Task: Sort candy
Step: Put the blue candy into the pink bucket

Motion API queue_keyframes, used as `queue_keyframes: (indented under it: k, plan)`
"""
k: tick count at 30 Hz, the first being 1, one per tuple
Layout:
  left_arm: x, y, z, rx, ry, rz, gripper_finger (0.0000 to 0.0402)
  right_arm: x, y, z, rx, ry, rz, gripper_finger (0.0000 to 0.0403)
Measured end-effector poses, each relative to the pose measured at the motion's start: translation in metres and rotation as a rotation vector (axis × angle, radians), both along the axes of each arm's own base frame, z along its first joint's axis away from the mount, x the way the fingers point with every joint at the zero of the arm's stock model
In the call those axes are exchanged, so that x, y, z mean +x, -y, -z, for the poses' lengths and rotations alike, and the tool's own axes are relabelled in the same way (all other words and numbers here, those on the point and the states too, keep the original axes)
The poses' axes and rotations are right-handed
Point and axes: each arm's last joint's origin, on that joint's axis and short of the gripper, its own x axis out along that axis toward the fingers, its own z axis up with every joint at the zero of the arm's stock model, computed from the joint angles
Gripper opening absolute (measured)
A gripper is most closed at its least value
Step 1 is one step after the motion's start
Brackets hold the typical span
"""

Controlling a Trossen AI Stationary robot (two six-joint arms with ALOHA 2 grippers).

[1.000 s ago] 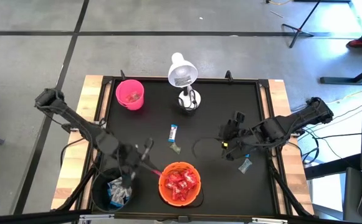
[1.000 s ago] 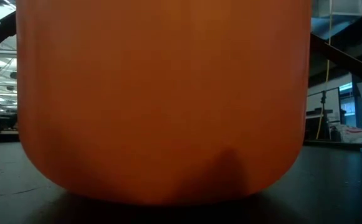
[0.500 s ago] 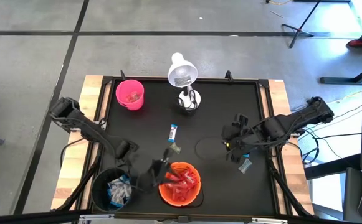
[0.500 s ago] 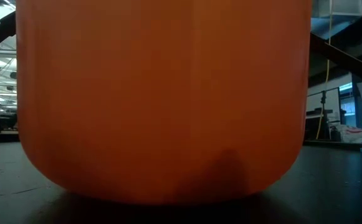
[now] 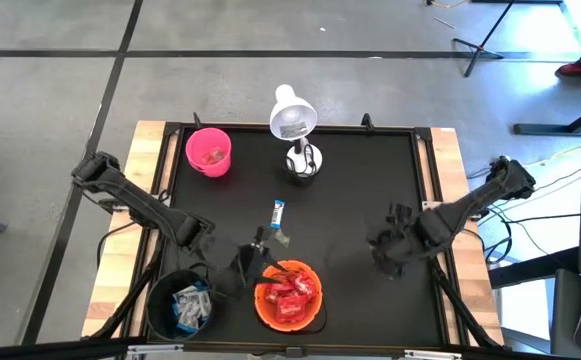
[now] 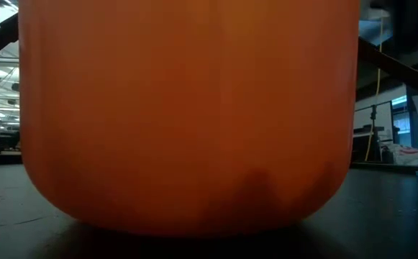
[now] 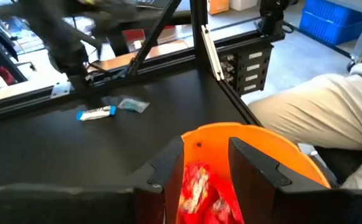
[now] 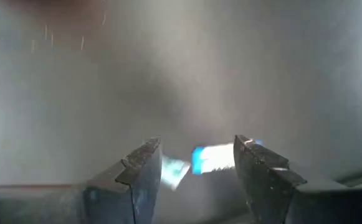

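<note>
The orange bowl [image 5: 288, 296] near the front edge holds several red candies [image 7: 196, 186]; it fills the low view [image 6: 187, 115]. My left gripper [image 5: 255, 258] hangs open over the bowl's left rim [image 7: 209, 168], with nothing between its fingers. A black bowl [image 5: 182, 306] at the front left holds blue-and-white candies. A blue-and-white candy [image 5: 279, 212] and a silvery candy [image 5: 283, 238] lie on the mat at mid-table. My right gripper [image 5: 385, 258] points down, open, over a blue-and-white candy [image 8: 215, 158] that lies on the mat at the right; the high view hides this candy under the gripper.
A pink cup [image 5: 208, 150] stands at the far left and a white desk lamp [image 5: 292, 120] at the far middle. A person's light-clothed leg [image 7: 330, 118] shows beyond the table's edge. The mat between the two arms is not bare.
My left gripper has swung from beside the black bowl toward the orange bowl and now points across its rim. My right gripper has moved toward the near edge and down, tipping to point down over the candy at the right, which it now covers from above.
</note>
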Motion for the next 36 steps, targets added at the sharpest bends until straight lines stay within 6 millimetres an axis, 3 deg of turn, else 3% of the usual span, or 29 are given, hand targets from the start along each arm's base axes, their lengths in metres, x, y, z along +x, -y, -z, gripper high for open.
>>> queue_keyframes:
  k: [7, 14, 18, 27, 30, 36]
  plan:
    - [-0.036, -0.011, -0.040, 0.039, 0.114, 0.009, 0.0117, -0.023, -0.025, 0.055, 0.066, -0.139, -0.020, 0.0193]
    - [-0.056, -0.025, -0.057, 0.095, 0.153, 0.032, 0.0117, -0.037, -0.032, 0.108, 0.152, -0.173, 0.017, 0.0193]
    - [-0.074, -0.034, -0.071, 0.074, 0.277, 0.030, 0.0117, -0.047, -0.034, 0.126, 0.167, -0.192, 0.025, 0.0193]
    - [-0.092, -0.059, -0.039, -0.074, 0.526, -0.076, 0.0117, -0.054, -0.033, 0.149, 0.179, -0.153, 0.064, 0.0193]
    - [-0.092, -0.061, -0.025, -0.111, 0.566, -0.092, 0.0117, -0.055, -0.031, 0.157, 0.198, -0.135, 0.066, 0.0193]
    - [-0.092, -0.063, -0.018, -0.135, 0.572, -0.121, 0.0117, -0.058, -0.028, 0.165, 0.201, -0.128, 0.106, 0.0193]
